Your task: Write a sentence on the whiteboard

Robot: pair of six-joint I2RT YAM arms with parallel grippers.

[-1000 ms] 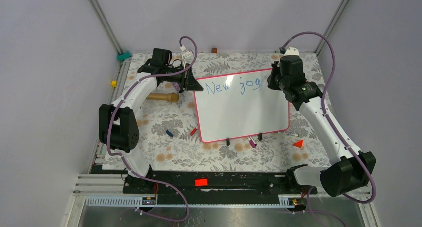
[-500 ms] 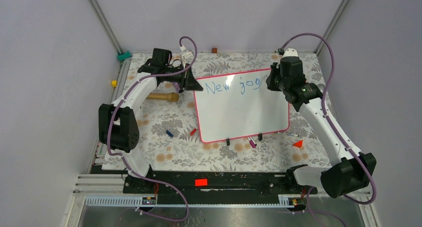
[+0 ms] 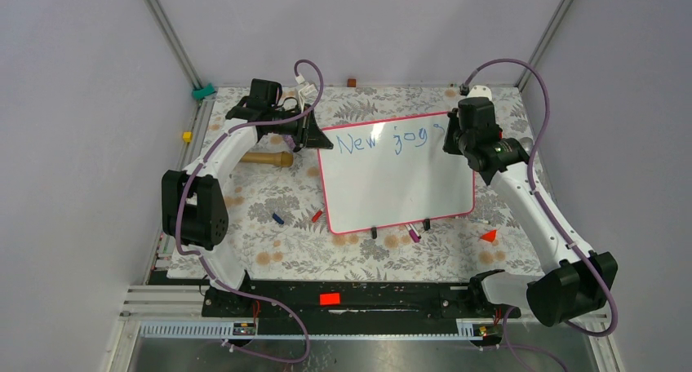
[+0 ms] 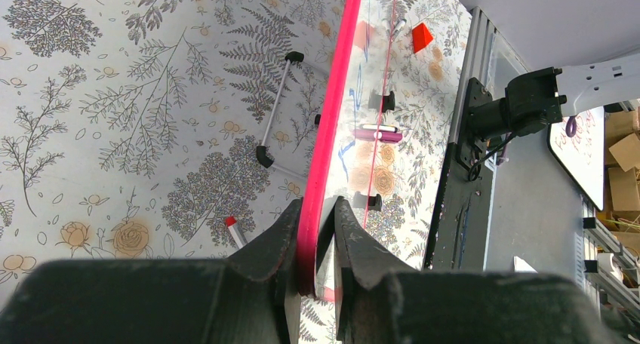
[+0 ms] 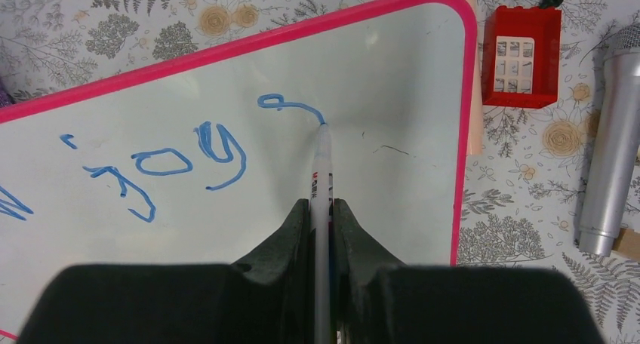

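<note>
The whiteboard (image 3: 396, 184) stands tilted over the flowered table cover (image 3: 269, 197), between the two arms, with its pink frame's clipped long edge toward the bases. The sentence (image 3: 382, 141) runs in blue along the board's far edge. It reads "New jog" so far, with a small looped stroke just begun to the right of the g.

At the end of that stroke, touching the board, sits the tip of the marker (image 5: 322, 167). The right gripper (image 5: 321, 208) has its fingers pressed shut on the barrel. It holds the marker steeply from the board's right side, probably so the tip stays visible and can drag without smearing the finished letters.

At the board's far-left corner the left gripper (image 4: 317, 208) has its fingers closed over the pink frame, one on each face. This most likely pins the glossy board so that pen pressure cannot slide it.

Only the first words are down, so I judge most of the writing is yet to do, and room remains below the line.

Off the board's right edge lie a red block (image 5: 522, 56) and a silver cylinder (image 5: 613, 133). Loose pens (image 3: 413, 235) rest just beyond its near edge.
</note>
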